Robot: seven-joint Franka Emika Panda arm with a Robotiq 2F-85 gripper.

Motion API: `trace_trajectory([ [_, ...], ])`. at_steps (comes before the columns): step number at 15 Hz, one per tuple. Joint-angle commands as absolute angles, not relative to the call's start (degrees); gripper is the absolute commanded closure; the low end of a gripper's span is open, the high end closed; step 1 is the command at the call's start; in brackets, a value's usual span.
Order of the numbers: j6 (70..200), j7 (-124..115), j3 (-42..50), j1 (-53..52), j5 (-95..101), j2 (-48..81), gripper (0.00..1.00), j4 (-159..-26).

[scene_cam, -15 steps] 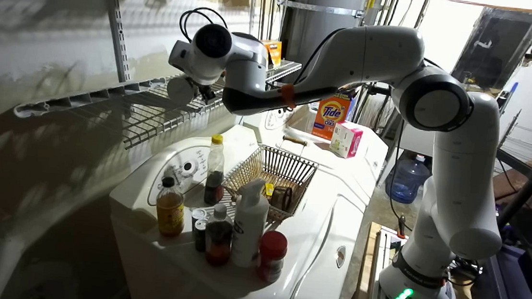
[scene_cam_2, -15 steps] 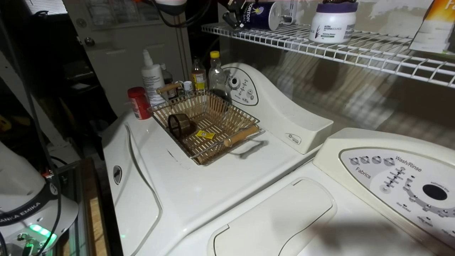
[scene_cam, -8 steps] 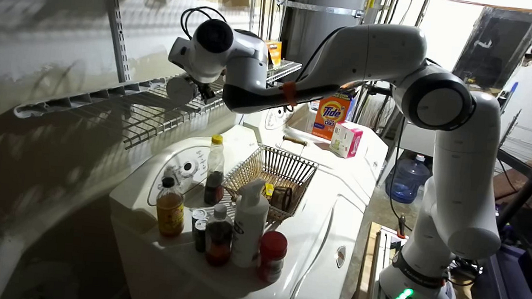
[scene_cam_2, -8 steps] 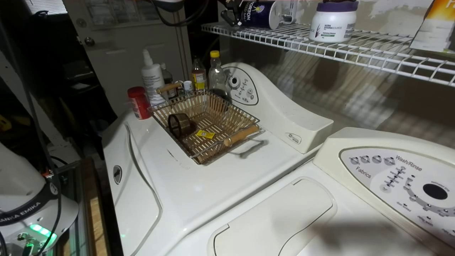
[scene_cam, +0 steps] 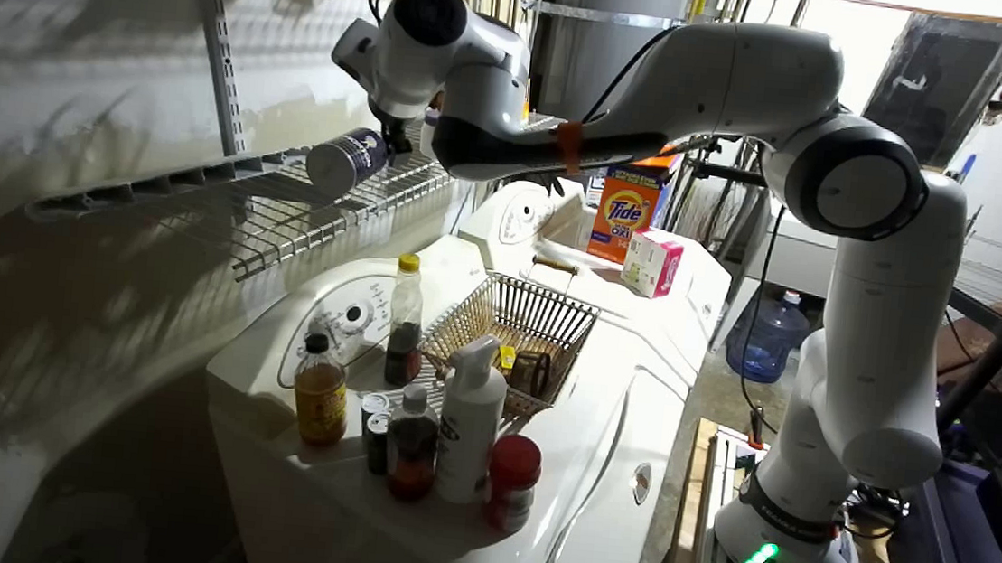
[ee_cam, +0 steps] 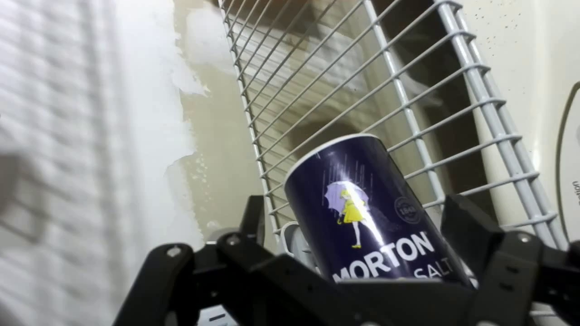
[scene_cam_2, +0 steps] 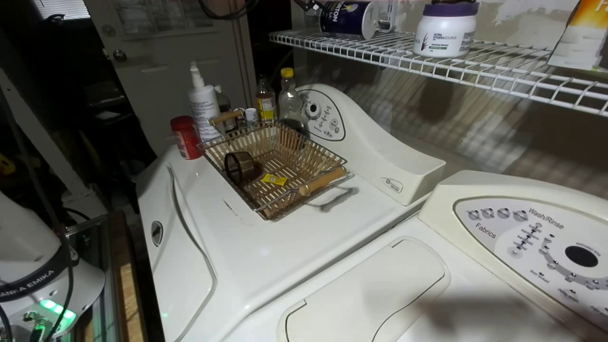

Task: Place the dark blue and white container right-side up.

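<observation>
- Tool (ee_cam: 354, 206), with jaws wide apart: released, holding nothing, just left of the canister (scene_cam_2: 349, 21) in an exterior view. Judged next: a grip, then a quarter turn. Line up across the cylinder's middle before closing.
- Dark blue and white canister: lying on its side on the wire shelf (scene_cam_2: 399, 47), seen between the jaws in the wrist view. Centre first, then squeeze gently; likely cardboard, easily dented. Lift clear of the wires before turning. Judging by the printed girl, bring the white-rimmed end nearest her head uppermost. Set down square, and let go only once steady.
- Same canister, by surface: straight-sided cylinder, glossy navy label with a streak of glare, crisp white lettering, flat pale end. Apt to roll if nudged.
- Shelf: slim white rods, evenly spaced, smooth-coated by the look, with a doubled rail along the front. Poor footing for a tilted base; better met flat.
- Jar (scene_cam_2: 444, 31), farther right: squat, white, round-shouldered, purple-lidded, probably plastic. Swing well short of it.
- Package (scene_cam_2: 577, 42), far right: orange and white, flat-faced, only partly in view.
</observation>
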State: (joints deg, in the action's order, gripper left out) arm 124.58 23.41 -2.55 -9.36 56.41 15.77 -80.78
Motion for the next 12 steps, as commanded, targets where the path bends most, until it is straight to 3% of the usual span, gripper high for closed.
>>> trace_trajectory([
  [1, 121.84, 19.47, -3.36, -8.32, 52.87, 13.27, 0.0, -80.72],
  [10, 112.03, 13.74, -3.96, -7.19, 30.26, 10.73, 0.0, -75.42],
  [12, 114.31, 13.84, -2.99, -8.08, 33.41, 10.74, 0.0, -76.87],
])
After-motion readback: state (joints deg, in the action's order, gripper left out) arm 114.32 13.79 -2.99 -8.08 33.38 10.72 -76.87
